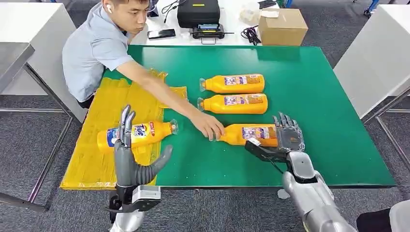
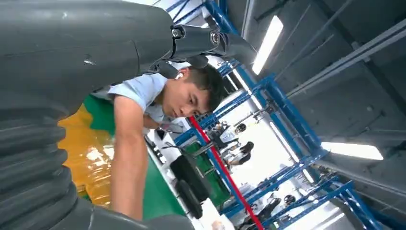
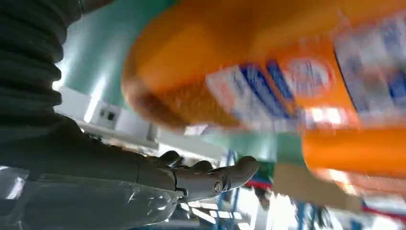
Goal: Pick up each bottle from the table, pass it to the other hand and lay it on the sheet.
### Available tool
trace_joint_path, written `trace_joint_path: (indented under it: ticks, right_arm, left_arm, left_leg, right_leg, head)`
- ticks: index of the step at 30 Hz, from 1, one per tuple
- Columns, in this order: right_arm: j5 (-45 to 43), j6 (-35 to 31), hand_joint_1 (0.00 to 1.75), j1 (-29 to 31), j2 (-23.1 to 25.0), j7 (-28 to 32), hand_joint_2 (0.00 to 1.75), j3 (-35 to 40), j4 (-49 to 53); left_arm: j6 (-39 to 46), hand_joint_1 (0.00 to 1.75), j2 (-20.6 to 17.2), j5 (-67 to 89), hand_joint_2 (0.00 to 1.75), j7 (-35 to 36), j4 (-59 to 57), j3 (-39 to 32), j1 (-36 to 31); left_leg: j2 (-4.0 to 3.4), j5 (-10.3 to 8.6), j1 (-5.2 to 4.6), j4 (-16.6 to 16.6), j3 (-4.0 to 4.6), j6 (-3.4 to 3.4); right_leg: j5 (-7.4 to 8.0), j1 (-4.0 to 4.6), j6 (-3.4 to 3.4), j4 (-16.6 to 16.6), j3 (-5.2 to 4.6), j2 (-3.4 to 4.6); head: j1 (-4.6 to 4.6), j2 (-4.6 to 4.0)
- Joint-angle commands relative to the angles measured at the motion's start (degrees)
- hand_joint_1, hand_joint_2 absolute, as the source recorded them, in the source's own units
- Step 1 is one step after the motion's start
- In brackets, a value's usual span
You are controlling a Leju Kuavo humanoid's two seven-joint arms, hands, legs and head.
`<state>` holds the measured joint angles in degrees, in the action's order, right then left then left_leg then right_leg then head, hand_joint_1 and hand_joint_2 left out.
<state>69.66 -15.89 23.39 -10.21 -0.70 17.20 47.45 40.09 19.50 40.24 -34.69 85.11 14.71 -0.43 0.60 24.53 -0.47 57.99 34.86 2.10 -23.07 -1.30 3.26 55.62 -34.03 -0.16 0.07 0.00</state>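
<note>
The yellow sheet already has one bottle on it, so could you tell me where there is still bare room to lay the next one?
The sheet is bare in front of the laid bottle, towards the table's near edge, where the left hand hovers. Its far strip is crossed by the person's arm. The green mat is free at its right; its middle is crowded by three bottles and the right hand.

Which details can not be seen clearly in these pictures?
- Right wrist view: label of the orange plastic bottle is blurred.
- Head view: nearest orange bottle's cap is hidden under the person's hand; its base is behind the right hand, so contact is unclear.
- Head view: lettering on the black case is too small.
</note>
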Motion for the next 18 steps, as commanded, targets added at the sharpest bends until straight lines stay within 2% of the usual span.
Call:
trace_joint_path:
  ticks: [1, 10, 13, 18]
  right_arm:
    - [-0.34, 1.07, 0.00, 3.48, 0.95, -0.15, 1.75, -0.46, -10.31]
    - [-0.48, 1.24, 0.00, 3.40, 0.95, 0.07, 1.75, -0.41, -10.20]
    - [-2.96, 2.97, 0.00, 2.77, 1.32, 3.84, 1.75, -0.24, -9.21]
    - [-5.44, 6.81, 0.00, 2.48, 1.58, 6.32, 1.75, 0.49, -8.90]
  left_arm:
    - [-0.09, 0.00, 0.50, 0.28, 1.75, 0.44, -4.47, 0.96, -0.52]
    - [-0.09, 0.00, 0.50, 0.28, 1.75, 0.48, -4.55, 1.07, -0.57]
    - [-0.09, 0.00, 0.50, -0.22, 1.75, 0.30, -6.30, 2.62, -1.36]
    - [-0.09, 0.00, 0.50, -0.53, 1.75, -0.17, -7.04, 3.12, -1.95]
  left_leg:
    - [-0.09, 0.07, 0.05, -0.03, -0.18, -0.07]
    - [-0.08, 0.03, 0.02, -0.03, -0.21, -0.06]
    - [-0.06, 0.03, 0.03, -0.04, -0.31, -0.06]
    - [-0.10, 0.04, 0.04, -0.04, -0.37, -0.07]
  right_leg:
    - [-0.03, 0.05, -0.09, -0.06, 0.19, 0.06]
    - [0.00, 0.02, -0.06, -0.07, 0.20, 0.06]
    - [0.00, 0.03, -0.07, -0.08, 0.29, 0.05]
    - [0.00, 0.04, -0.07, -0.09, 0.34, 0.05]
  head:
    - [0.02, 0.00]
    - [0.00, 0.00]
    - [0.00, 0.00]
    - [0.02, 0.00]
